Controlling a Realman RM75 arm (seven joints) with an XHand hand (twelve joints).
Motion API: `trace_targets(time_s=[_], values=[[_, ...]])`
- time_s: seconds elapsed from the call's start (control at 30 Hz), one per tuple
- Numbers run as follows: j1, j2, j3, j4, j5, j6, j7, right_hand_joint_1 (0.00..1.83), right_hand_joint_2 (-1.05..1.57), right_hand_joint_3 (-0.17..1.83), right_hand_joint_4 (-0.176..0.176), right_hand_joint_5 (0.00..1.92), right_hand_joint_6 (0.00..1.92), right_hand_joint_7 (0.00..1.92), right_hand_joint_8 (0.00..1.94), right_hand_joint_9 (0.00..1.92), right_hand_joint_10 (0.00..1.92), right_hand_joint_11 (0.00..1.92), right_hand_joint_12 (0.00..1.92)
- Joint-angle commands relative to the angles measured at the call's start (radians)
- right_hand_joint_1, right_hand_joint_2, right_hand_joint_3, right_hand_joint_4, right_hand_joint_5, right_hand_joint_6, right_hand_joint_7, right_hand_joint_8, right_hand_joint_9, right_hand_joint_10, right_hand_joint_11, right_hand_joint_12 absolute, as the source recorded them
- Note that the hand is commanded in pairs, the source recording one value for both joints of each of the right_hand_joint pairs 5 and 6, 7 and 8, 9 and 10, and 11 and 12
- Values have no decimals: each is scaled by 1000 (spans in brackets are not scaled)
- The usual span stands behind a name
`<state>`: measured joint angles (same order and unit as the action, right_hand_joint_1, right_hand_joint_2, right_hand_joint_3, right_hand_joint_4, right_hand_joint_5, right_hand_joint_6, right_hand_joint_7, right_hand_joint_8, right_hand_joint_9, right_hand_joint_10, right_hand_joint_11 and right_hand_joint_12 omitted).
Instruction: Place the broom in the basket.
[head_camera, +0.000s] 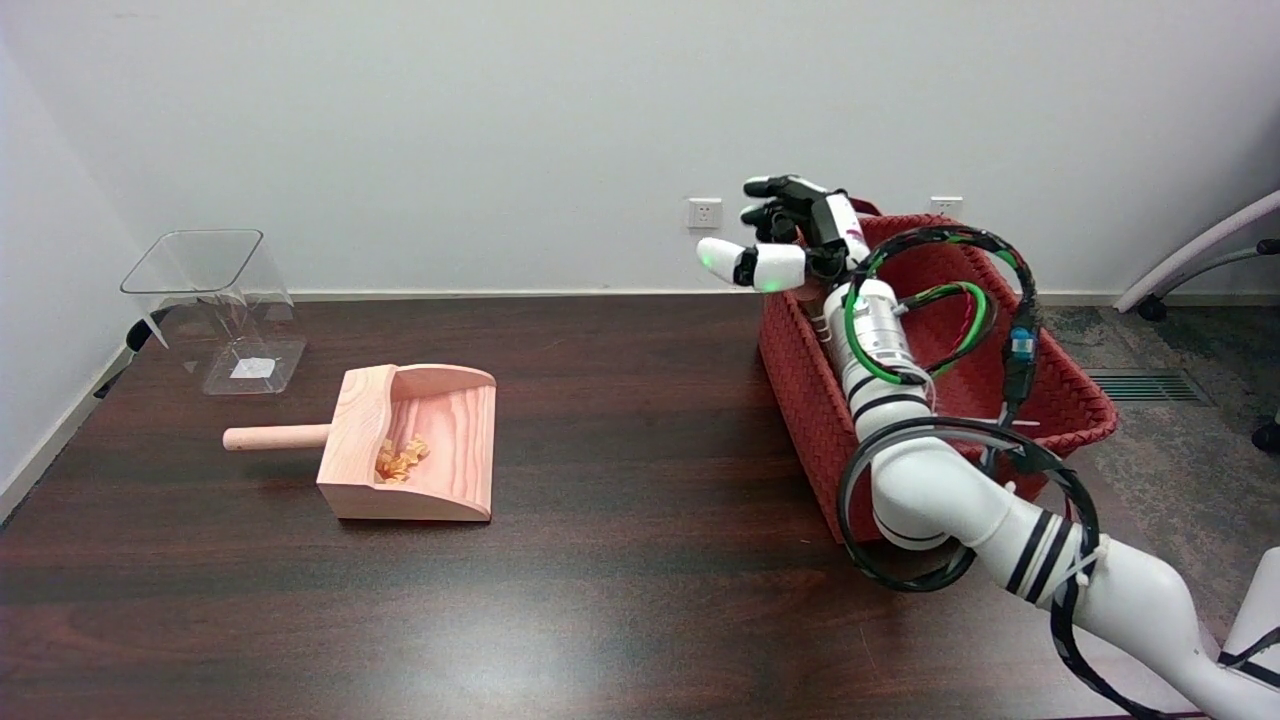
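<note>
A red woven basket (800, 400) stands at the table's right edge. My right hand (790, 238) hangs in the air above the basket's far left rim, fingers spread apart and pointing left, with nothing in them. The right arm (900, 400) rises from the lower right and crosses over the basket, hiding much of its inside. I see no broom on the table or in the visible part of the basket.
A wooden dustpan (420, 450) with orange scraps in it lies left of centre, its round handle (275, 437) pointing left. A clear plastic container (215, 310) stands at the far left. Chair legs (1200, 260) show on the floor beyond the table's right side.
</note>
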<state>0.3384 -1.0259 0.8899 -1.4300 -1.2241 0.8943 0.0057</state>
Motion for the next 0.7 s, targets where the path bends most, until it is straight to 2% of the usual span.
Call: trace_targets(time_s=[0.03,0.07,0.17,0.2,0.4,0.7], values=[[13,2,84,7,-113,1,21,1112,-160,1141,0,526,526,550,550,526,526,526,526],[10,3,98,6,-126,2,19,1112,-184,1177,0,516,516,502,502,516,516,516,516],[0,6,142,5,-170,2,12,1105,-329,1301,0,440,440,104,104,440,440,440,440],[-4,7,160,5,-186,-1,11,1103,-353,1326,0,431,431,45,45,431,431,431,431],[-23,26,255,-6,-226,-37,9,1089,-388,1342,0,360,360,0,0,360,360,360,360],[-89,120,415,4,-210,-59,9,1069,-379,1245,0,274,274,0,0,274,274,274,274]])
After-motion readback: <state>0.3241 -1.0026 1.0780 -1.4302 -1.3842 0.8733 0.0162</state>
